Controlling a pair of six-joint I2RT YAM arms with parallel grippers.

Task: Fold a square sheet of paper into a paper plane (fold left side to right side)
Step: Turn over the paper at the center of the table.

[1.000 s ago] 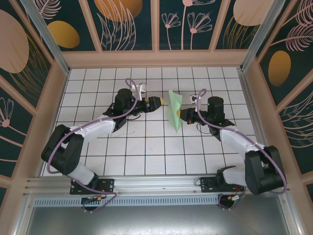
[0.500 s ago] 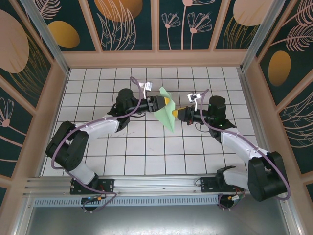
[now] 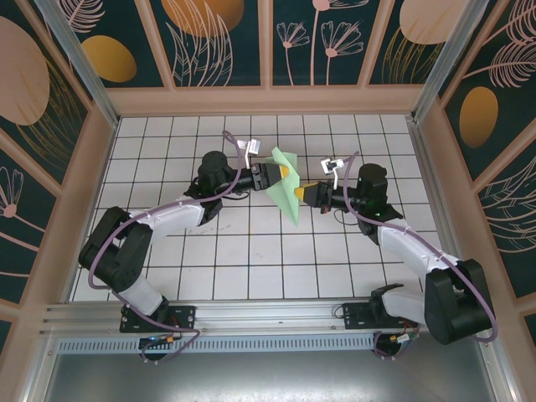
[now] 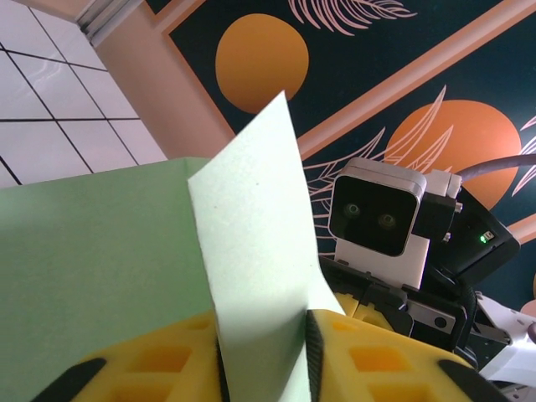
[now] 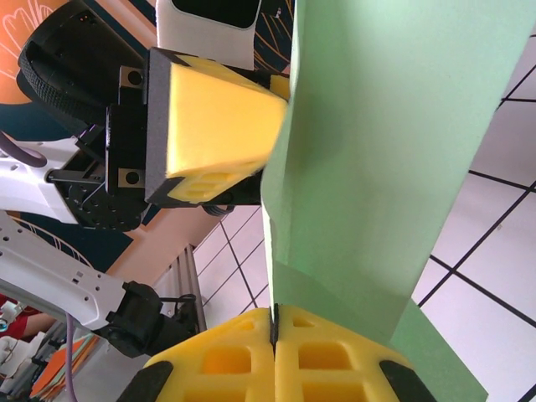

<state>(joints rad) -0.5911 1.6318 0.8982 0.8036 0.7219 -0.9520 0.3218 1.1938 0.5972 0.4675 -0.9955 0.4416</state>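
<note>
The paper plane is pale green paper folded into a narrow pointed dart, held up off the tiles between both arms. My right gripper is shut on its right edge; in the right wrist view the paper runs into the closed seam of that gripper. My left gripper meets the plane from the left. In the left wrist view an upright flap passes through the left gripper, whose yellow fingers stand a little apart on either side of it.
The white tiled floor spreads under both arms, fenced by wooden rails and dark floral walls. The right arm's wrist camera sits just behind the paper, and a yellow finger of the left gripper is close in the right wrist view.
Over the last second my left gripper moved right until its fingers came round the paper, while the right gripper raised and tilted the plane toward it. Almost nothing moved in the last half second.
</note>
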